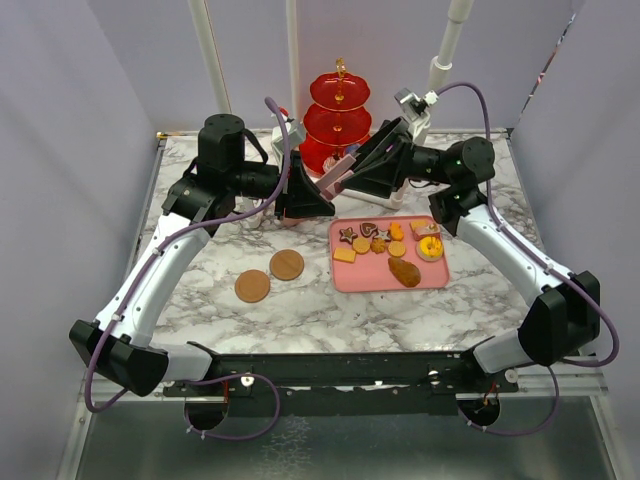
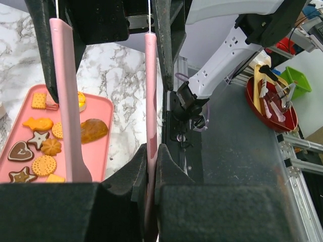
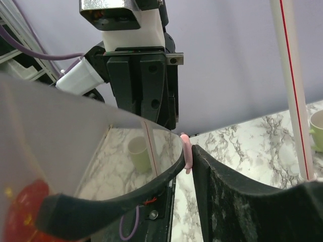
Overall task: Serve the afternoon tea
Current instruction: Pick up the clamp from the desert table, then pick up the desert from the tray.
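Observation:
A pair of pink tongs [image 1: 336, 175] hangs in the air between my two arms, in front of the red three-tier stand [image 1: 338, 115]. My left gripper [image 2: 150, 161] is shut on one arm of the tongs [image 2: 150, 91]; the other arm [image 2: 65, 101] hangs free beside it. My right gripper [image 3: 187, 154] straddles both arms from outside, and its fingers [image 2: 164, 50] touch them. Cookies lie on the pink tray [image 1: 375, 275], right of centre. Two brown coasters [image 1: 287, 265] [image 1: 252, 286] lie to the tray's left. A pale green mug [image 3: 319, 128] stands on the marble.
White poles [image 1: 212, 60] and purple walls close off the back. A black rail [image 1: 340, 370] runs along the near table edge. Beyond that edge, the left wrist view shows a red dish of tools [image 2: 272, 98] and a green bin [image 2: 295, 80].

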`<state>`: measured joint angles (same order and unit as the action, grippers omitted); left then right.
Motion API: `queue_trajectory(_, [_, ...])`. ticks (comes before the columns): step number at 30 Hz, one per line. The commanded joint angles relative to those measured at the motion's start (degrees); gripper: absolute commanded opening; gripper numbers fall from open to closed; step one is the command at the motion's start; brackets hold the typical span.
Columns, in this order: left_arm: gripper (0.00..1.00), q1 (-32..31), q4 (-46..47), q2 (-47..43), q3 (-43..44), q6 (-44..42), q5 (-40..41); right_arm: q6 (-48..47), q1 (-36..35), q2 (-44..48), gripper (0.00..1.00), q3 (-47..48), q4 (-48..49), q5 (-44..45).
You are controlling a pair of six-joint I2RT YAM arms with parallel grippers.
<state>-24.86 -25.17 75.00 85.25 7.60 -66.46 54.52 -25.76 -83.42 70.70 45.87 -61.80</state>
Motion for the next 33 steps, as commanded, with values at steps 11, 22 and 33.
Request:
queue_trajectory(11, [0.65, 0.08, 1.17, -3.47, -0.24, -5.89, 16.96, -14.92, -0.36, 5.58, 0.54, 1.59, -15.05, 5.90])
queue_trajectory(22, [0.99, 0.06, 0.88, -5.52, -2.68, -7.33, 37.03, -38.73, -0.35, 20.91, 0.56, -11.52, -38.33, 39.59])
queue_trajectory(33, [0.99, 0.05, -0.26, -3.51, -3.07, -10.43, 48.35, -40.50, -0.35, 29.95, 0.53, -27.18, -49.68, 74.36])
